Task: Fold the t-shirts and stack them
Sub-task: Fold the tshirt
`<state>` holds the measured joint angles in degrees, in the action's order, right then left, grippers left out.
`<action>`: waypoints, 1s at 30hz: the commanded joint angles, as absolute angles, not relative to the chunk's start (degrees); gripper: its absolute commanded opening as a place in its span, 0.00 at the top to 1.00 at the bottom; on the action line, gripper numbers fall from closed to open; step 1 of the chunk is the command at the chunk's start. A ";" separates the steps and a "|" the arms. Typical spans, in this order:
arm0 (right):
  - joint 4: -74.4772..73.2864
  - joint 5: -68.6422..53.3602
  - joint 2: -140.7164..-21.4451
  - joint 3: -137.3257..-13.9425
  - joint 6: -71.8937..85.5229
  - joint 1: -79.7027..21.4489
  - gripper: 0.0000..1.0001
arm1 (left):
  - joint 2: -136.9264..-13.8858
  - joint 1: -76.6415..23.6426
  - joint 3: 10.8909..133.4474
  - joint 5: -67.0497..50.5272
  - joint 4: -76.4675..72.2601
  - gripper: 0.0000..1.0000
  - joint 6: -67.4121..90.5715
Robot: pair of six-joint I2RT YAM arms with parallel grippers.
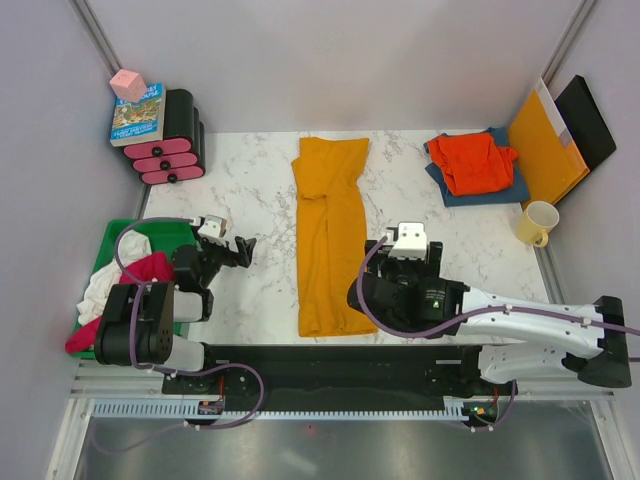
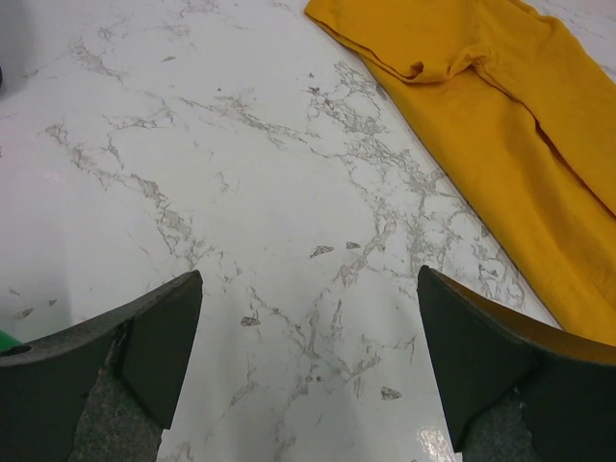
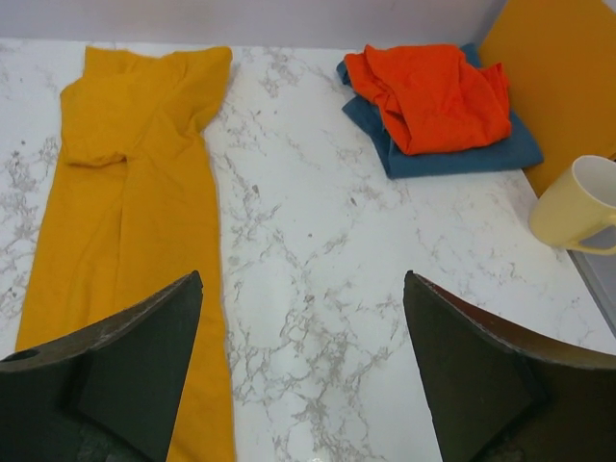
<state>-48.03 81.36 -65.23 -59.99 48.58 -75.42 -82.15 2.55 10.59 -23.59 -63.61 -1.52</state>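
Observation:
The mustard-yellow t-shirt (image 1: 328, 232) lies folded into a long strip down the middle of the marble table; it also shows in the left wrist view (image 2: 500, 125) and the right wrist view (image 3: 135, 202). The red-orange t-shirt (image 1: 478, 162) lies crumpled on the folded dark blue t-shirt (image 1: 468, 192) at the back right, also in the right wrist view (image 3: 433, 96). Magenta (image 1: 150, 268) and white (image 1: 97, 292) t-shirts lie in the green bin. My left gripper (image 1: 238, 250) is open and empty left of the strip. My right gripper (image 1: 408, 240) is open and empty just right of it.
A green bin (image 1: 112, 240) stands at the left edge. A stiff orange-yellow folder (image 1: 545, 148) and a black board lean at the back right, with a cream mug (image 1: 538, 222) in front. A black-and-pink drawer unit (image 1: 172, 140) with a book and pink block stands back left.

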 commanded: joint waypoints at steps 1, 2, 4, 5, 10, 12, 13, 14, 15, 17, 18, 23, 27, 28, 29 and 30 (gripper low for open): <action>-47.63 72.19 -68.20 -62.13 47.55 -75.15 0.07 | -82.18 2.72 11.43 -22.41 -67.41 0.00 -3.25; -48.33 71.11 -68.38 -63.53 47.72 -75.15 0.07 | -82.18 2.64 11.43 -22.59 -67.41 0.00 -3.25; -50.35 69.97 -67.51 -64.25 49.04 -75.15 0.07 | -82.18 2.64 11.43 -22.50 -67.41 0.00 -3.16; -50.54 69.26 -66.80 -63.64 49.13 -75.15 0.07 | -82.18 2.64 11.43 -22.50 -67.41 0.00 -3.16; -50.71 68.12 -58.81 -60.03 48.87 -75.06 0.06 | -82.18 2.72 11.43 -22.59 -67.41 0.00 -3.25; -50.98 67.85 -55.39 -57.67 49.48 -75.06 0.05 | -82.97 4.12 11.78 -23.63 -68.02 0.00 -1.68; -50.89 67.94 -54.41 -55.39 49.74 -75.15 0.05 | -82.71 4.13 11.95 -21.38 -67.07 0.00 -1.32; -50.89 67.94 -53.62 -54.59 50.01 -75.06 0.05 | -82.27 3.26 12.30 -20.57 -65.93 0.00 -1.75; -50.89 67.68 -52.74 -54.06 50.01 -75.15 0.05 | -81.57 1.69 12.13 -18.83 -65.92 0.00 -2.80; -51.32 67.06 -52.47 -53.79 49.57 -75.15 0.05 | -79.03 -5.75 9.59 -5.87 -67.92 0.00 -5.27; -51.59 66.71 -52.56 -53.88 49.57 -75.15 0.05 | -74.66 -8.41 9.41 1.07 -66.81 0.00 -5.80; -51.86 67.59 -54.40 -54.31 48.78 -75.15 0.04 | -66.97 -19.75 33.27 19.83 -15.97 0.00 3.27; -51.24 68.73 -57.91 -55.37 47.64 -75.06 0.03 | -70.48 -23.81 52.17 12.47 17.19 0.00 19.23; -51.07 68.99 -58.27 -55.46 47.72 -75.15 0.03 | -69.79 -25.73 52.12 8.30 18.53 0.00 21.86; -50.11 68.99 -58.88 -55.46 47.55 -75.06 0.03 | -68.57 -26.10 51.08 2.87 18.89 0.00 26.15; -49.49 68.73 -58.97 -55.28 47.29 -75.06 0.02 | -64.20 -25.76 46.54 2.12 18.90 0.00 39.85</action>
